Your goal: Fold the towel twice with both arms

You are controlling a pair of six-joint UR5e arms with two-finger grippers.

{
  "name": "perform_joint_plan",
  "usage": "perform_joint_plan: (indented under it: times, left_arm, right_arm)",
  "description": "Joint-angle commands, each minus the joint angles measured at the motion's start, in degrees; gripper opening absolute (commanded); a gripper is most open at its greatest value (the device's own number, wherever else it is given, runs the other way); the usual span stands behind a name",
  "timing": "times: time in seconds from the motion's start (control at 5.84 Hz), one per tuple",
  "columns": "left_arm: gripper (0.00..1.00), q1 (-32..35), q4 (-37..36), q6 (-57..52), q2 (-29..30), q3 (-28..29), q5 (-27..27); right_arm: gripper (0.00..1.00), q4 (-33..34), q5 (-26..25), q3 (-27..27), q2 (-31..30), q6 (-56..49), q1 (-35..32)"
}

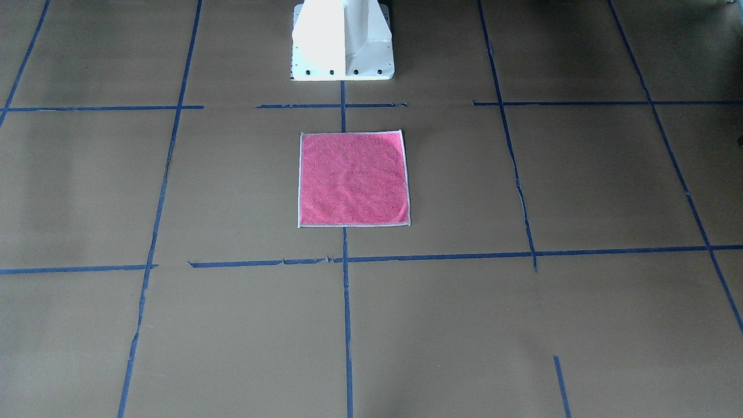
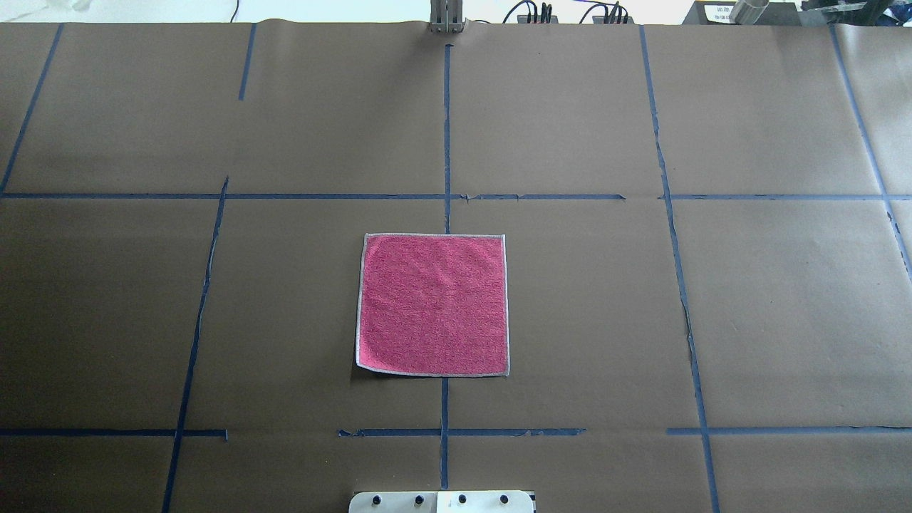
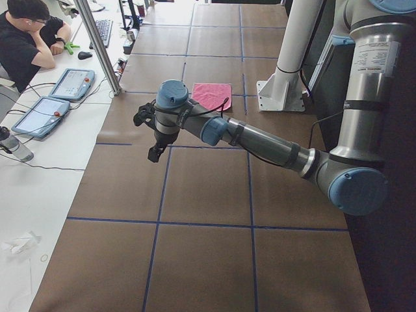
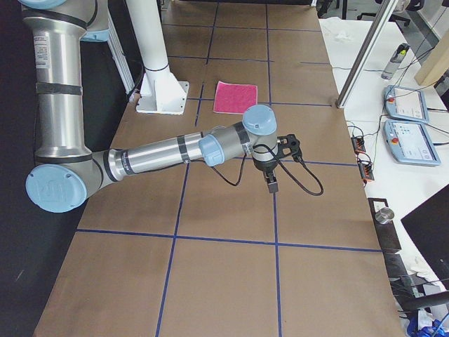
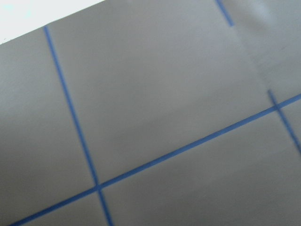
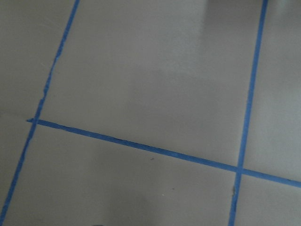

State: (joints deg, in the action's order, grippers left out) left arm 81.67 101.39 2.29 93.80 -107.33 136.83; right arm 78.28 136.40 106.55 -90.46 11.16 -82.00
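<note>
Towel [image 2: 432,305] flat on table [image 2: 641,320], before the pedestal [image 1: 342,40].

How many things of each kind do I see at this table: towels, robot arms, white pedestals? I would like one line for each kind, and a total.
pink towel: 1
robot arms: 2, the left arm and the right arm
white pedestal: 1
Total: 4

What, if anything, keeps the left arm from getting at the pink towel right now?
Probably yes, it can reach: nothing seems to block it. The towel lies flat and alone on the table, and the left gripper hangs over the taped surface off to its side, apart from it.
</note>
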Motion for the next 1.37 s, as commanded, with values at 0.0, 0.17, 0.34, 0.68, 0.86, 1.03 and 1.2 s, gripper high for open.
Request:
perform_joint_plan:
  times: [0.0, 0.17, 0.34, 0.68, 0.86, 1.03, 1.2]
  left_arm:
    - [1.0, -10.7, 3.6, 16.7, 1.0, -2.1, -0.1]
    - [1.0, -17.1, 3.6, 29.7, 1.8, -7.0, -4.2]
    - [1.0, -25.3, 3.2, 41.9, 2.5, -10.8, -11.2]
    - [1.0, -37.6, 3.1, 60.5, 6.6, -11.2, -22.5]
    - [1.0, -44.1, 0.8, 66.4, 9.0, -11.1, -26.6]
    - [0.86, -47.4, -2.7, 72.0, 12.2, -11.0, -29.8]
    - [0.79, -53.0, -3.2, 76.9, 14.1, -10.1, -33.4]
  right_arm:
    - [1.0, -2.2, 2.3, 1.5, 4.5, 10.3, 7.3]
    - [1.0, -2.3, 1.5, 3.6, 6.5, 20.9, 13.1]
    - [1.0, -3.6, -4.1, 7.7, 6.7, 31.2, 19.7]
    - [1.0, -7.3, -19.1, 9.7, 9.6, 50.3, 35.0]
    - [0.99, -7.0, -26.8, 9.5, 11.7, 57.0, 42.0]
    - [0.97, -6.7, -29.7, 9.3, 12.6, 59.8, 45.7]
    - [0.94, -6.6, -33.0, 8.9, 13.5, 63.7, 49.4]
